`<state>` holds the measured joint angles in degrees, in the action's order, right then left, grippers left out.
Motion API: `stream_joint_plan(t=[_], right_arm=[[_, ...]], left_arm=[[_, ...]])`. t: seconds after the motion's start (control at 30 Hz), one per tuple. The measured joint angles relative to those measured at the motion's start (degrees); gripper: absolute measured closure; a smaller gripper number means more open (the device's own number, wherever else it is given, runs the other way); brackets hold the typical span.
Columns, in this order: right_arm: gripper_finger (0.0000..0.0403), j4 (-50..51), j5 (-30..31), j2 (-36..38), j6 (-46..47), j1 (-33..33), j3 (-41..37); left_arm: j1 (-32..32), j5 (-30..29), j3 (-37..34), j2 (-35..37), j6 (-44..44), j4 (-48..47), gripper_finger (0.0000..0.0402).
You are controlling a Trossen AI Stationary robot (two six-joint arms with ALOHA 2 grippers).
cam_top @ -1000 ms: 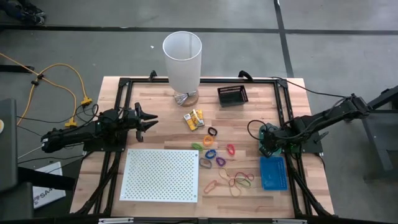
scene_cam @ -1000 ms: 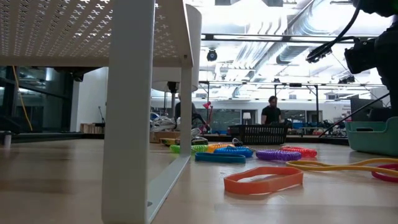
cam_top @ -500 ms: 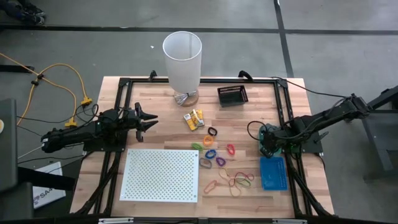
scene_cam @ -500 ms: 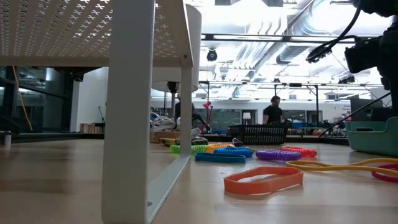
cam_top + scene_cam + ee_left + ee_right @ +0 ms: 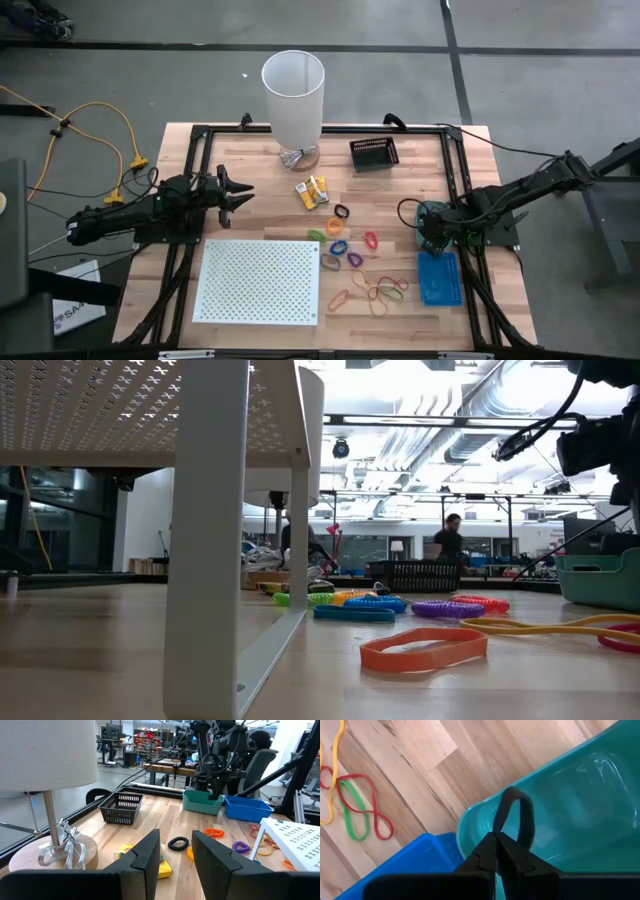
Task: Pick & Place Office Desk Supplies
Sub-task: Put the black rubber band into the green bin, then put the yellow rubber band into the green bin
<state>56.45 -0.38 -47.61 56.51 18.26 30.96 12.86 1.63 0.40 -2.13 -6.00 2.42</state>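
My right gripper (image 5: 496, 840) points steeply down over the teal bin (image 5: 570, 795) at the table's right side (image 5: 432, 222) and is shut on a black loop (image 5: 512, 792). Yellow packets (image 5: 312, 192), coloured ring loops (image 5: 340, 240) and thin rubber bands (image 5: 375, 290) lie flat on the wood at mid-table. My left gripper (image 5: 240, 190) waits level at the table's left, fingers apart (image 5: 175, 855), with nothing between them. My right gripper pinches one end of the black loop (image 5: 498, 822) between its two fingertips, coming from above. The rest of the loop hangs past the fingertips as an open oval over the inside of the teal bin. I cannot tell whether it touches the bin.
A blue bin (image 5: 440, 278) stands just nearer than the teal one. A white perforated board (image 5: 260, 280) on legs covers the near left. A tall white lamp (image 5: 293, 95) and a black basket (image 5: 374, 152) stand at the far edge. A person walks in the room behind.
My right gripper has rolled a little about the line it points along, staying over the teal bin with the black loop still in its fingers.
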Motion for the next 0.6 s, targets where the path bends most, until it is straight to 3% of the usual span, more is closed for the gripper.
stream_joint_plan(t=[0.27, 0.6], right_arm=[[0.0388, -0.04, -1.45, -0.10, -0.88, 0.00, 0.00], [0.0288, -0.04, -0.04, -0.22, -0.90, 0.00, 0.00]], left_arm=[[0.02, 0.02, 0.00, 0.00, 0.00, 0.00, 0.0293], [0.02, 0.01, 0.00, 0.00, 0.00, 0.00, 0.0293]])
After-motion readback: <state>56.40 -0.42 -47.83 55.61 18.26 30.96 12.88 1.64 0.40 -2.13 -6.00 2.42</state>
